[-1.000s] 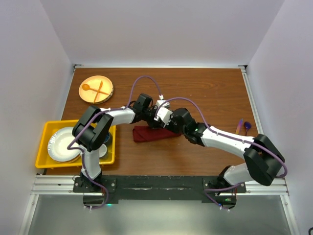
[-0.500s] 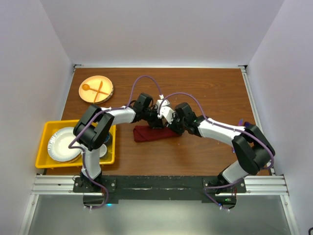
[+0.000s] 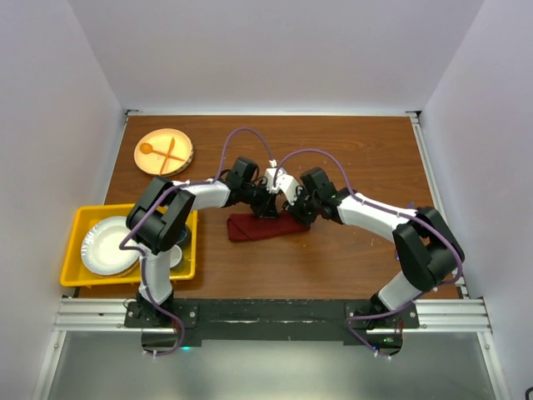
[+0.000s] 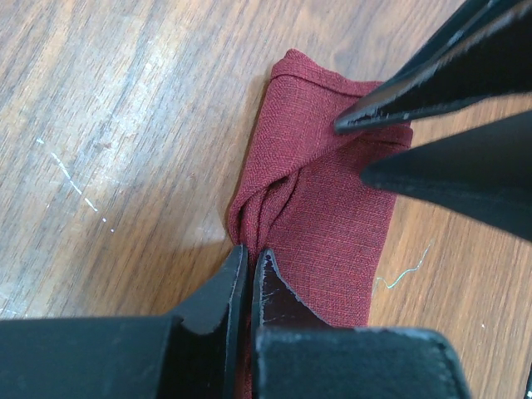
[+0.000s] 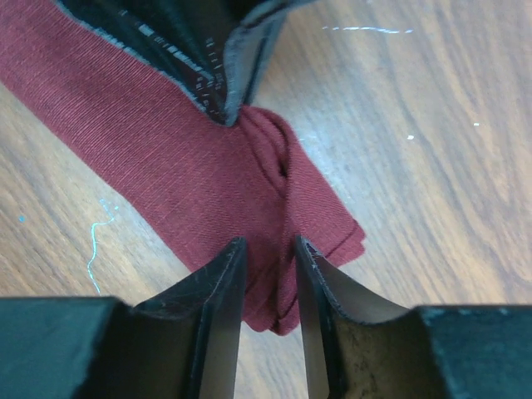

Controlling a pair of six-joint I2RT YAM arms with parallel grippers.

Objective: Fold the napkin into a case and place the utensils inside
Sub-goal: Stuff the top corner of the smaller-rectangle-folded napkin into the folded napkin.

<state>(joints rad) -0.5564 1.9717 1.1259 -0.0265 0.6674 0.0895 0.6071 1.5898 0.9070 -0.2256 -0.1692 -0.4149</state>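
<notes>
The left gripper (image 4: 251, 254) pinches the napkin (image 4: 332, 216) edge to anchor it, while the right gripper (image 5: 270, 246), slightly spread, straddles its raised fold.

**Arms meet nose to nose**

The left arm (image 3: 200, 197) and right arm (image 3: 371, 215) reach inward, wrists nearly touching. The left gripper (image 4: 249, 253) is pinched tight on a fold of the napkin (image 4: 324, 208). The right gripper (image 5: 270, 245) has its jaws narrowly parted.

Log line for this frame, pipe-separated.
phase: folding | napkin: narrow folded strip on table | left gripper: shut, pinching a gathered fold | right gripper: open, jaws astride strip near its end
</notes>
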